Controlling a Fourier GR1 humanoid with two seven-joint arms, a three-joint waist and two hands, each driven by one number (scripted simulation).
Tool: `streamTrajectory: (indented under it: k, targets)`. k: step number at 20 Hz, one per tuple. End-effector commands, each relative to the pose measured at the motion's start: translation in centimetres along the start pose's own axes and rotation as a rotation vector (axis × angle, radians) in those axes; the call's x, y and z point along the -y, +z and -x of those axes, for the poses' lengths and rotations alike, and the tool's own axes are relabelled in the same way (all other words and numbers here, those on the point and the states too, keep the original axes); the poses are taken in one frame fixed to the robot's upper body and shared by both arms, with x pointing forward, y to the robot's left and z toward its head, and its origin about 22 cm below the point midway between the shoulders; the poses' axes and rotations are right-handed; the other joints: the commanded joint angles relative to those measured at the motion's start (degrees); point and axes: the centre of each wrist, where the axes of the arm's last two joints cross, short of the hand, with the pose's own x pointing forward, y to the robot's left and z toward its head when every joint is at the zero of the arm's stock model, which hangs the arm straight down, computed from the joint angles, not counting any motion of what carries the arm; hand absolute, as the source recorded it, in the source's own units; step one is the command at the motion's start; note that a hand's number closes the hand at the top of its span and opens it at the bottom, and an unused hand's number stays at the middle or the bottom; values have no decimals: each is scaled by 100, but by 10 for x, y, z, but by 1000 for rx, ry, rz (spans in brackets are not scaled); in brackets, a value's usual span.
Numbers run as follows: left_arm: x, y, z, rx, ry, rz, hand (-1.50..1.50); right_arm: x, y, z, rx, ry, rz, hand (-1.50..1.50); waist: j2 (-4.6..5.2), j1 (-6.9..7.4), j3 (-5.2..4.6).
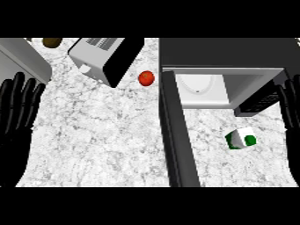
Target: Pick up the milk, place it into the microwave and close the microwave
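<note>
While neither hand touches anything yet, the layout reads as follows.

Milk: the milk carton [241,139] lies on the marble counter [100,140], near and slightly right of the microwave's open mouth, right of the open door. It is untouched and well outside the cavity.

Key relation: the carton lies left of the right hand [299,115] and a little nearer than its fingertips, with bare counter between them. I judge a leftward reach to be what comes next.

Nearer hand: the right, plainly. The left hand [12,110] is far off at the left edge, and the door stands between it and the carton.

Long axis: hard to tell. The carton looks tilted, running roughly from near-left to far-right.

Right hand: black, fingers straight and apart, pointing away, holding nothing, resting at the right edge.

Left hand: the same posture, fingers spread and straight, empty, at the left edge.

Microwave: the microwave [233,55] is a dark box at far right with a pale, smooth cavity; its dark door [177,140] swings out toward the near edge as a long slab.

Carton surface: white boxy faces with green patches, flat-sided, so likely easy to hold across two faces.

Counter: white marble with grey veining, flat.

Other things: a red tomato [146,78] sits left of the door's hinge end; a grey and black toaster oven [107,57] is angled at far left-centre; a brown round item [52,42] sits at the far edge.
</note>
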Motion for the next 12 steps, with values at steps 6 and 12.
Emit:
streamTrajectory:
  k: [6, 12]
  targets:
    - [7, 26, -23, -34, -82, -66, -150, 23, -4, -15, 11, 163, 34, -150, -107, -10, 12]
    - [13, 70, -62, -94, 162, -108, -150, 24, 37, -23, -6, 43, -11, -150, -125, -7, 12]
